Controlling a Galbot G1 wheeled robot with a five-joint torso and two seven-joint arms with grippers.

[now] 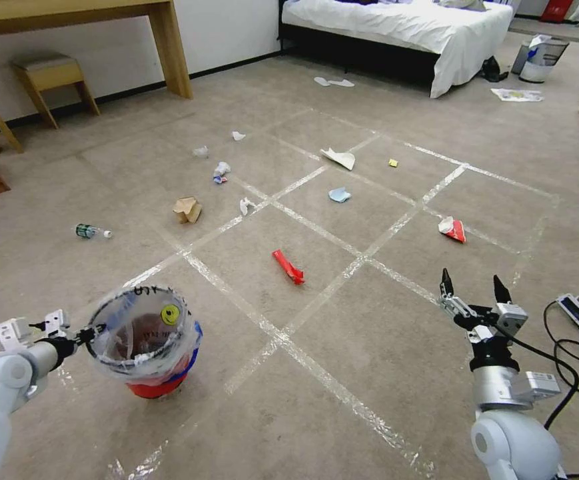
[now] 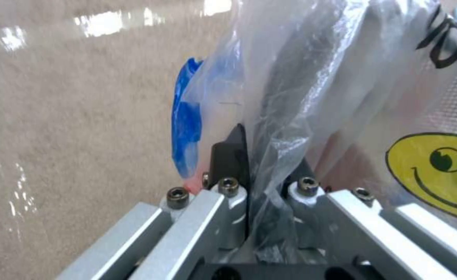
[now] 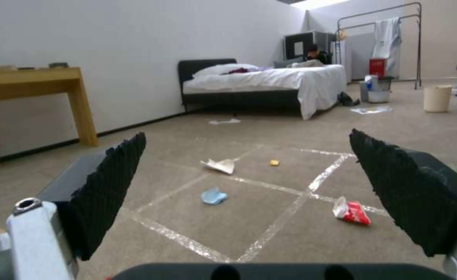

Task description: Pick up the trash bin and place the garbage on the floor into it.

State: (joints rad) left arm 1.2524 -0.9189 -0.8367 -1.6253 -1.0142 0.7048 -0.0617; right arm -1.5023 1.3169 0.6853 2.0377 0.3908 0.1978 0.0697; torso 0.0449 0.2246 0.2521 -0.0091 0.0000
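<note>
Here the left hand [image 1: 92,331] pinches the trash bin [image 1: 146,343] rim and liner; right hand [image 1: 474,287] hovers wide apart above the floor [image 1: 342,347].

The trash bin [image 1: 148,341] is red, lined with a clear plastic bag that carries a yellow smiley sticker [image 1: 170,313], black handwriting and a blue patch. The floor [image 1: 342,393] is beige-grey carpet crossed by a grid of shiny clear tape lines. On it lie a red wrapper strip [image 1: 288,267], a red-and-white packet [image 1: 453,229], a pale blue tissue [image 1: 339,195], a white paper [image 1: 340,158], a brown paper bag [image 1: 187,209] and a small yellow scrap [image 1: 392,162]. The right gripper [image 1: 473,286] has black fingertips on silver links.
</note>
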